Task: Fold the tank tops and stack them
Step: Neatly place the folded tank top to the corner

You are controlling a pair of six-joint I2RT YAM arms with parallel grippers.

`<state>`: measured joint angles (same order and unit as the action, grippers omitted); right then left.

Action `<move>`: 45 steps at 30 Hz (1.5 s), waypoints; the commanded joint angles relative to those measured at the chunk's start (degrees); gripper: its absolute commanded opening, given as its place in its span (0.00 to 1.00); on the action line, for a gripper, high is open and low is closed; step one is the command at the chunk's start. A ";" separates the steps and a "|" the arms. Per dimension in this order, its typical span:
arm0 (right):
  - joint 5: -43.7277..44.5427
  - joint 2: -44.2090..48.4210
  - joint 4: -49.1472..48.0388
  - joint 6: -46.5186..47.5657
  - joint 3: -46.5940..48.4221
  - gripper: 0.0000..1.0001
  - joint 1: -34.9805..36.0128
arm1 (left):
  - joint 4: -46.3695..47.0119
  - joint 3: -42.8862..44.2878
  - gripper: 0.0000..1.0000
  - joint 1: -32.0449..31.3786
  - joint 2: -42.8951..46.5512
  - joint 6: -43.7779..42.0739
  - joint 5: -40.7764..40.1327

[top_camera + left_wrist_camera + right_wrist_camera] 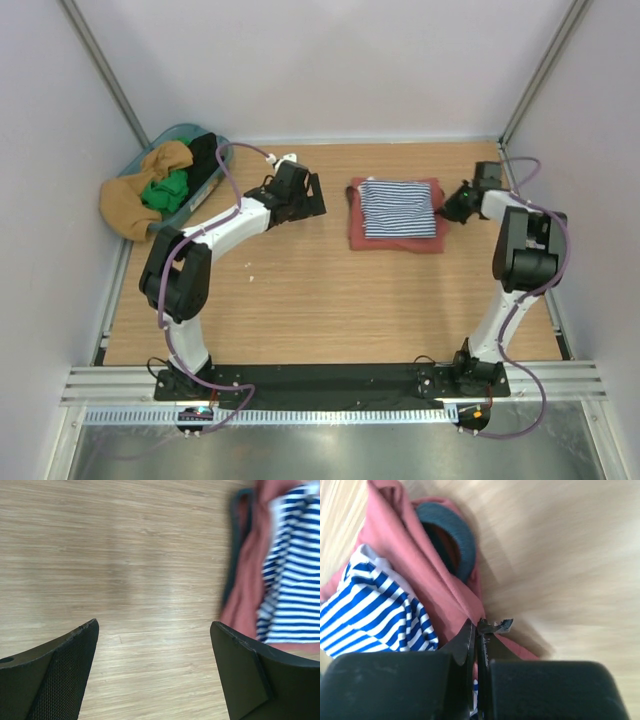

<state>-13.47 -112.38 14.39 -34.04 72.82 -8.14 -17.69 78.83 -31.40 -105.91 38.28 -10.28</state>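
The navy-and-white striped tank top point(398, 208) lies folded on top of the folded rust-red tank top point(355, 228), right of the table's middle. My left gripper point(318, 195) hovers open just left of the stack. In the left wrist view its fingers point(155, 655) frame bare wood, with the red top point(247, 590) and striped top point(295, 580) at the right. My right gripper point(447, 212) is at the stack's right edge. Its tips point(477, 625) are shut over the red top's point(420, 565) edge, beside the striped top point(370, 610); the edge is pinched between them.
A blue-rimmed bin point(190, 135) sits at the table's far left, holding a mustard cloth point(130, 205) that spills over its side, a green cloth point(165, 190) and something black. White walls enclose the wooden table point(300, 300).
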 commanded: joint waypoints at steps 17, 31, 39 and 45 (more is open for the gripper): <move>32.42 35.20 -12.03 -29.41 -37.83 0.04 -22.97 | 3.72 2.38 0.92 -0.77 -0.88 0.39 3.16; 46.12 41.97 13.93 -15.57 -19.55 0.79 -22.80 | 3.81 1.95 0.92 -1.56 0.43 0.13 2.29; 9.80 39.27 -1.22 1.78 -17.63 1.00 -9.29 | 4.07 -0.43 0.93 -1.65 2.55 -1.10 1.23; 4.26 39.78 -13.12 4.34 -23.50 1.00 3.21 | 4.33 -1.57 0.93 -1.65 4.04 -2.16 0.71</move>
<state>-1.56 -75.22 10.61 -33.26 51.70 -7.86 -16.05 77.80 -32.84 -105.54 37.85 -7.97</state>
